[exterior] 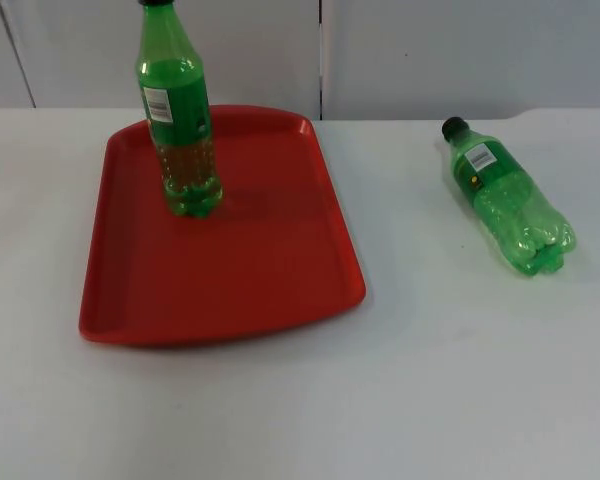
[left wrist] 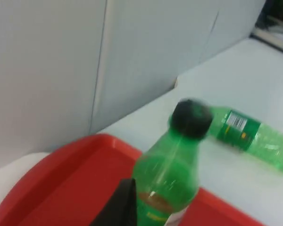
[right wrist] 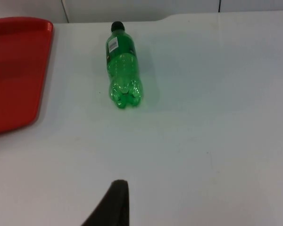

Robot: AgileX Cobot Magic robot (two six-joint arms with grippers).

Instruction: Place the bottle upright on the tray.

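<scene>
lying bottle (exterior: 507, 199) on its side on the white bench (exterior: 430, 380), well right of red tray (exterior: 230, 270) | standing bottle (exterior: 178, 125) upright on tray | looks empty: light, smooth, rolls; grasp mid-body | left gripper, right gripper: empty, cannot tell if open or closed

The white counter (exterior: 400, 400) carries a red tray (exterior: 270, 280) and, well apart, a green bottle (exterior: 505, 195) on its side.
</scene>
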